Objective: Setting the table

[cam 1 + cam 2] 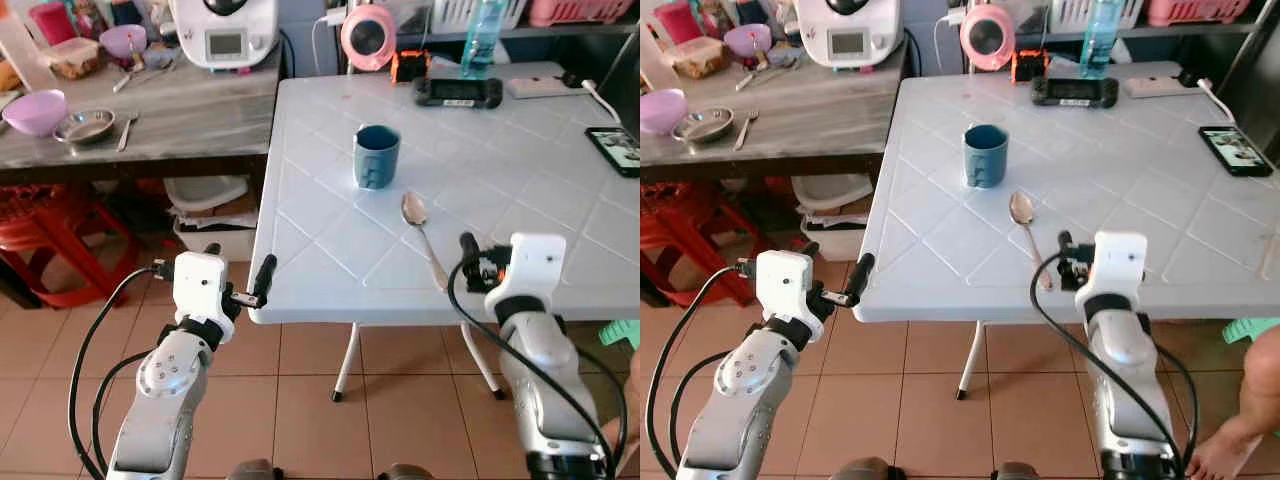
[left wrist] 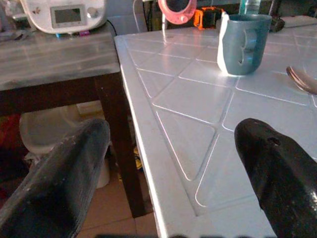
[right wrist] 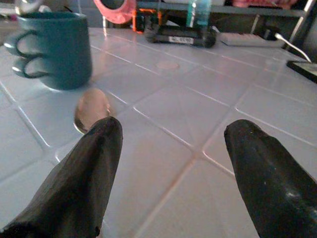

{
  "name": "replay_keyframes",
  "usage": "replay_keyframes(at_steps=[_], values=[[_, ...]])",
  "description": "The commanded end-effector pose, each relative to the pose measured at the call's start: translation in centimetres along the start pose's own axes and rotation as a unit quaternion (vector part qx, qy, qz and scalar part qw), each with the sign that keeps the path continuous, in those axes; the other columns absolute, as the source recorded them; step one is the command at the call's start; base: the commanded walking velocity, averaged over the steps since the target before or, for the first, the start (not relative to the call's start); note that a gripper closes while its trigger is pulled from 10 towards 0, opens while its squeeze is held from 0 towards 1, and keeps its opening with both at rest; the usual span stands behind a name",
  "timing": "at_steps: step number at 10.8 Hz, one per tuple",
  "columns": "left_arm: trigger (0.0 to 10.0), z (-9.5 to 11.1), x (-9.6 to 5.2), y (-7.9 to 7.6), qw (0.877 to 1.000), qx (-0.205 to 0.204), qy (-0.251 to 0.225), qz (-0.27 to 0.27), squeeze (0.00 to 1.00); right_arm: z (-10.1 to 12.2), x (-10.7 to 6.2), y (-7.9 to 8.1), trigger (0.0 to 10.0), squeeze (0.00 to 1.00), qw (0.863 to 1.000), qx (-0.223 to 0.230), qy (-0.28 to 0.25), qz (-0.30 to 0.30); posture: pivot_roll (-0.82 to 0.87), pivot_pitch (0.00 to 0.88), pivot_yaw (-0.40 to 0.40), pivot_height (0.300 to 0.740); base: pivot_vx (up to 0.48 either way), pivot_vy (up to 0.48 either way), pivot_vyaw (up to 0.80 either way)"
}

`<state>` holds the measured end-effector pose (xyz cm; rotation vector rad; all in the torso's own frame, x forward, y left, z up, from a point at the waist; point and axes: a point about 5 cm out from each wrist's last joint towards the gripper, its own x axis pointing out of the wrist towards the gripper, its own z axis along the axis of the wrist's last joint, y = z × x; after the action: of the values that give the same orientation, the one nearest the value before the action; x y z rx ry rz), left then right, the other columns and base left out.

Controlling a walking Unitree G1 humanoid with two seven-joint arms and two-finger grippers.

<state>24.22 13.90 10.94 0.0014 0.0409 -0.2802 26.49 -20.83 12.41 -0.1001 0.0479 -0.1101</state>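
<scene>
A blue mug (image 1: pixel 376 156) stands upright near the middle of the white plastic table (image 1: pixel 320 240). A metal spoon (image 1: pixel 424 238) lies in front of it, bowl toward the mug and handle toward the front edge. My right gripper (image 3: pixel 174 126) is open and low over the front edge, with one finger (image 1: pixel 468 248) beside the spoon's handle. In the right wrist view the spoon's bowl (image 3: pixel 91 108) lies just past the left finger. My left gripper (image 2: pixel 173 129) is open at the table's front left corner, straddling the edge, with nothing held.
A grey side table (image 1: pixel 180 120) on the left carries purple bowls (image 1: pixel 35 110), a steel dish (image 1: pixel 84 125), a fork and a white appliance (image 1: pixel 225 30). A phone (image 1: pixel 615 148), a controller (image 1: pixel 458 92) and a bottle sit at the table's far side. A person's foot (image 1: pixel 1230 450) is at lower right.
</scene>
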Motion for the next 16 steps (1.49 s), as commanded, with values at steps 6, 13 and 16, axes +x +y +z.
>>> replay_keyframes(at_steps=[6, 13, 16], values=[[10.0, -0.7, -3.8, 2.4, 0.998, 0.023, 0.055, 0.031, 0.0, 2.0, 3.4, 2.6, 10.0, 0.0, 0.989, -0.014, 0.065, 0.13, 0.08, 0.075, 0.049, 0.74, 0.0, 0.0, 0.0], [10.0, -0.4, -5.2, 2.4, 0.996, 0.029, 0.081, 0.029, 0.0, 1.6, 2.1, 2.5, 10.0, 0.0, 0.991, 0.003, 0.064, 0.114, 0.1, 0.128, 0.059, 0.74, 0.0, 0.0, 0.0], [10.0, -0.2, -4.7, 2.2, 0.996, 0.025, 0.077, 0.028, 0.0, 1.0, 2.0, 1.1, 10.0, 0.0, 0.994, -0.007, 0.076, 0.078, 0.08, 0.124, 0.06, 0.74, 0.0, 0.0, 0.0]])
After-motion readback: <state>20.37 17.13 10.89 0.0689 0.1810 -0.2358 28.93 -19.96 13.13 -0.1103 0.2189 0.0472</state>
